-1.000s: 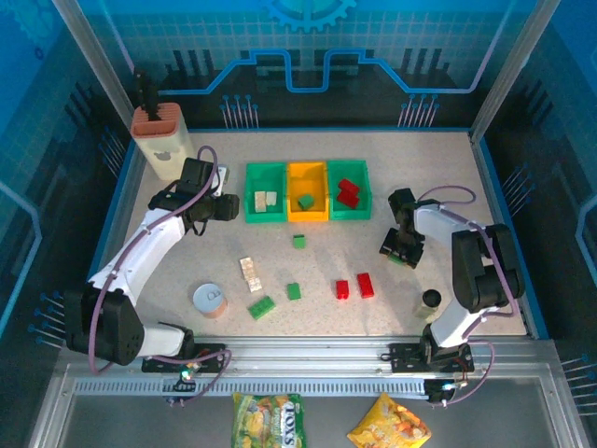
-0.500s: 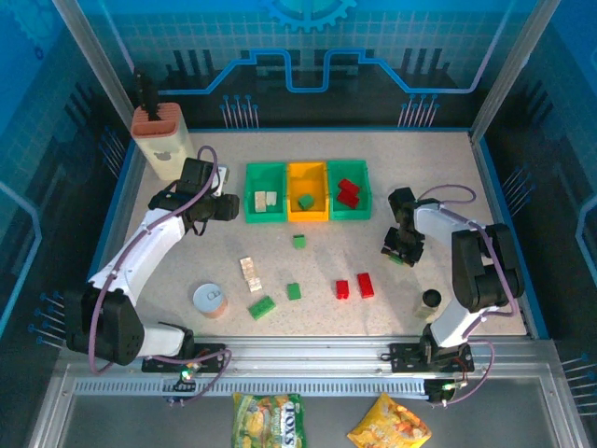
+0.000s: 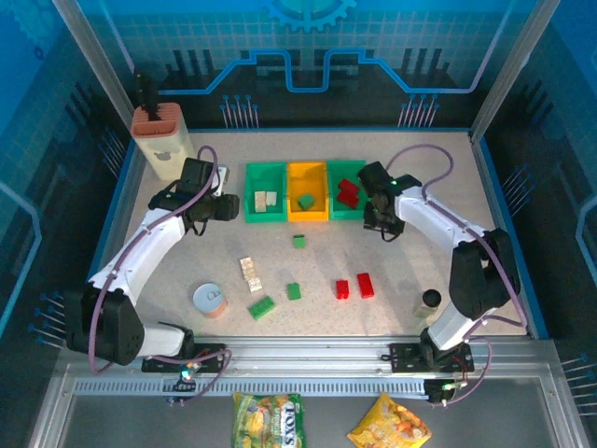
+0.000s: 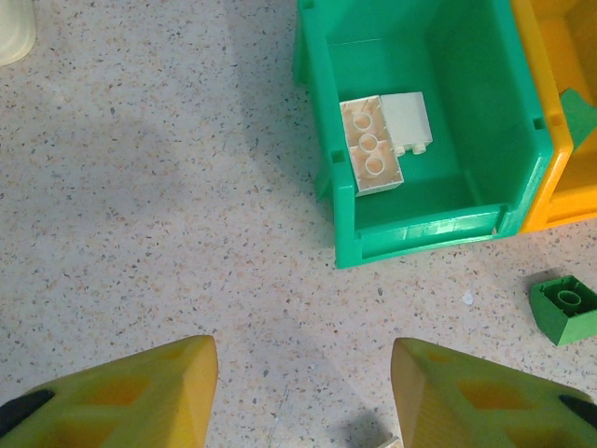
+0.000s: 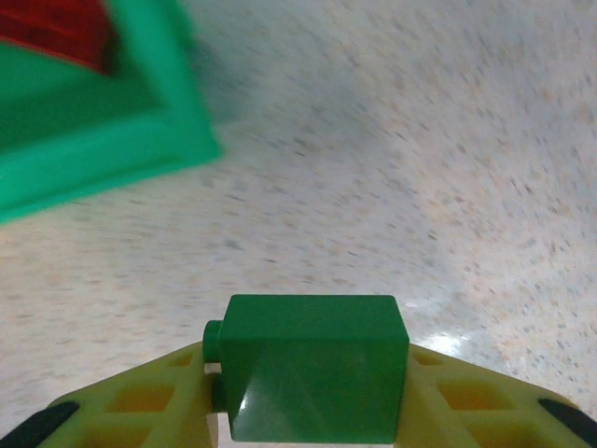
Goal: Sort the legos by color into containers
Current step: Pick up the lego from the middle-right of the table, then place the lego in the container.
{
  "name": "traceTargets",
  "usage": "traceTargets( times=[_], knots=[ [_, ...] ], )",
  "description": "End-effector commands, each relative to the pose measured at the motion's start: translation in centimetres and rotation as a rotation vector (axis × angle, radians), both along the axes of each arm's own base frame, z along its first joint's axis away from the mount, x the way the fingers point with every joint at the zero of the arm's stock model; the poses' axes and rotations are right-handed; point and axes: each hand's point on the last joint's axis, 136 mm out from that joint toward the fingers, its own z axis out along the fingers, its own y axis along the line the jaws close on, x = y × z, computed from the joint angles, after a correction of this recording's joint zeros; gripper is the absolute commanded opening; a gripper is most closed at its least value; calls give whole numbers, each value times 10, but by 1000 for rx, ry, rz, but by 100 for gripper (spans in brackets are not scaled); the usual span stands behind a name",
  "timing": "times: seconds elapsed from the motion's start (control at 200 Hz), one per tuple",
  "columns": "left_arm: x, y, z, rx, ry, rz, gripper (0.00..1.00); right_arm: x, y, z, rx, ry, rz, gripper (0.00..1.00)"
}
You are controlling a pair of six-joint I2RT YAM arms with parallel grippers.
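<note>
Right now a green lego (image 5: 312, 373) is being pinched between the right fingers (image 5: 140, 401), one yellow pad on each side of it, and it is being held over the speckled tabletop (image 5: 420, 140). In the top view the right fingers (image 3: 381, 222) are being held just beside the near right corner of the right green container (image 3: 350, 166). Red legos (image 3: 348, 193) are being held by that container; its corner (image 5: 140, 140) and a bit of red are being caught, blurred, by the right wrist view.

The left fingers (image 4: 121, 392) are being kept spread with nothing between them, only bare tabletop. They are being held just left of the left green container (image 4: 420, 233), where two cream legos (image 4: 373, 149) are lying side by side, touching. In the top view the left fingers (image 3: 229, 207) are being seen beside that container's left wall.

The orange-yellow container (image 3: 308, 217) is being kept between the two green ones, with one green lego (image 3: 306, 201) inside.

Loose on the tabletop: a green lego (image 3: 298, 241) near the orange-yellow container, cream legos (image 3: 250, 273), a small green lego (image 3: 294, 291), a longer green lego (image 3: 261, 306) and two red legos (image 3: 342, 289) side by side.

A white-lidded can (image 3: 210, 301), a knife block (image 3: 160, 140) and a dark cup (image 3: 430, 299) are being left at the edges.
</note>
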Motion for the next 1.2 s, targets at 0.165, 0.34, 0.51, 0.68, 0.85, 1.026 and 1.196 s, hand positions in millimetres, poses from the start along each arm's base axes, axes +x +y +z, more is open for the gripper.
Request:
traceTargets(
  times=[0.165,0.34,0.51,0.68,0.85,1.026,1.196],
  knots=[
    [0,0,8,-6,-9,-21,53,36,73,26,-79,-69,271,41],
    [0,0,8,-5,-9,-20,53,64,124,35,-45,-111,408,41],
    [0,1,9,-6,-13,-20,53,85,159,32,18,-131,468,41],
    [-1,1,10,-4,-16,-19,53,107,180,24,39,-152,503,41],
    [-1,1,10,-2,-16,-19,53,125,192,18,39,-176,519,42],
    [-1,1,10,-2,-16,-19,53,140,200,5,34,-189,523,42],
    [-2,1,10,-5,-14,-20,53,151,199,-16,46,-168,504,43]
  ],
)
